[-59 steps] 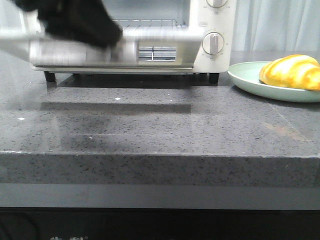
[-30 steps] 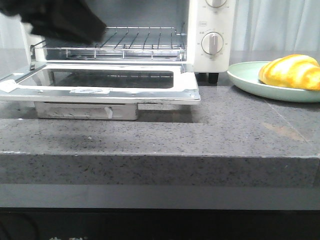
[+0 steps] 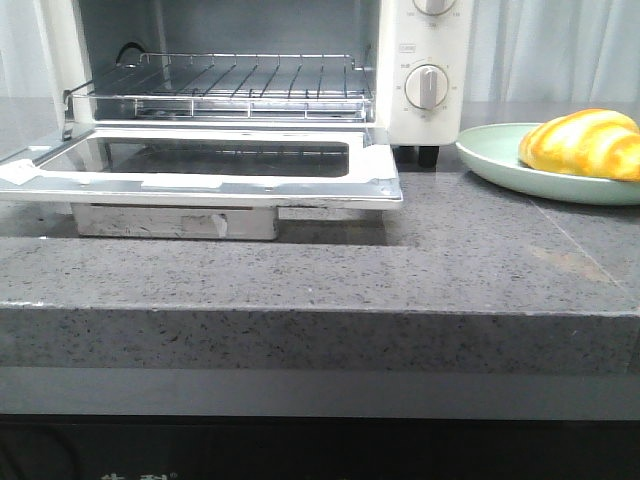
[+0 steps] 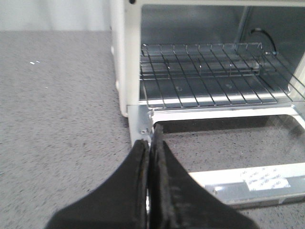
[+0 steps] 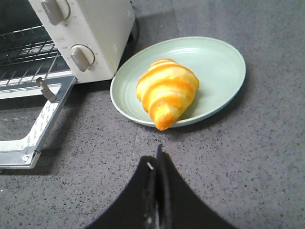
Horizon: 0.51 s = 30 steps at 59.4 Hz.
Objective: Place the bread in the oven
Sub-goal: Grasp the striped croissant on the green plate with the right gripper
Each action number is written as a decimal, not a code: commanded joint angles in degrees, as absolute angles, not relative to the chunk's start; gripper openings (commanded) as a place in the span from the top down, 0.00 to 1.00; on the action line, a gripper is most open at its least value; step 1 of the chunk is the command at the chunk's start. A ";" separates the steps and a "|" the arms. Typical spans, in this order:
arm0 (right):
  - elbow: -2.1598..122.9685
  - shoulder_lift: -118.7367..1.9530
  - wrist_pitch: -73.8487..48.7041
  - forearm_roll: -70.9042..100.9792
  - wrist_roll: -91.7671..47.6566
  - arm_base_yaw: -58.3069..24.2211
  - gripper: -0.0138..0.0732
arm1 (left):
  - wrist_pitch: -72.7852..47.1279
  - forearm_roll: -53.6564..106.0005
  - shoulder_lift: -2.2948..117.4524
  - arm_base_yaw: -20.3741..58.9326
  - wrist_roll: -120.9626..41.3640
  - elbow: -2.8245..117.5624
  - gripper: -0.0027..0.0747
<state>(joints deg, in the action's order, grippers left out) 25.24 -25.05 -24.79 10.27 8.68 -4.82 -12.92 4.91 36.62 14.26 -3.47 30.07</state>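
The oven (image 3: 250, 90) sits on the grey speckled surface (image 3: 300, 270) with its drop-down door (image 3: 200, 165) folded all the way open and lying flat out front, glass pane facing up. Inside, the wire rack (image 3: 240, 85) has nothing on it, and there's a dark curved cable or element bit visible at the back left. Two round dial knobs (image 3: 428, 88) run down the cream panel on the oven's right side.

The bread (image 3: 582, 143) is off to the right of the oven, lying on a pale green plate (image 3: 500, 160), one end poking over the plate's rim in the right wrist view. The plate is just beside the oven's right side, not touching as far as the frames show.

The left hand (image 4: 150, 143) is pressed together, holding nothing, hovering just over the near left corner of the open door by the hinge. The right hand (image 5: 157, 164) is also closed up tight and empty, hanging above bare surface a bit short of the plate. The flat door sticks out in front of the oven's opening, between the surface's front edge and the rack.
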 commanded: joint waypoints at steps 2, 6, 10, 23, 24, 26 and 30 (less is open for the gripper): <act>28.50 -29.59 -20.58 10.59 10.85 -4.40 0.91 | -8.78 5.79 27.80 13.20 -3.32 26.84 0.99; 29.13 -32.24 -20.45 10.59 10.85 -4.40 0.91 | -9.14 6.25 23.24 13.06 -3.32 24.18 0.99; 29.86 -34.74 -20.45 10.84 10.85 -4.40 0.90 | -9.14 6.25 19.59 13.06 -3.32 22.22 0.99; 34.76 -43.21 -20.26 16.55 10.85 -4.40 0.60 | -9.14 6.25 15.00 13.06 -3.32 21.11 0.99; 35.19 -43.74 -20.37 17.07 10.85 -4.40 0.55 | -9.14 6.25 15.00 13.06 -3.32 21.11 0.99; 36.23 -45.37 -20.65 18.09 10.85 -4.40 0.46 | -9.14 6.25 15.00 13.06 -3.32 21.11 0.99; 38.23 -48.70 -20.69 18.33 10.85 -4.35 0.32 | -9.14 6.25 15.00 13.06 -3.32 21.11 0.99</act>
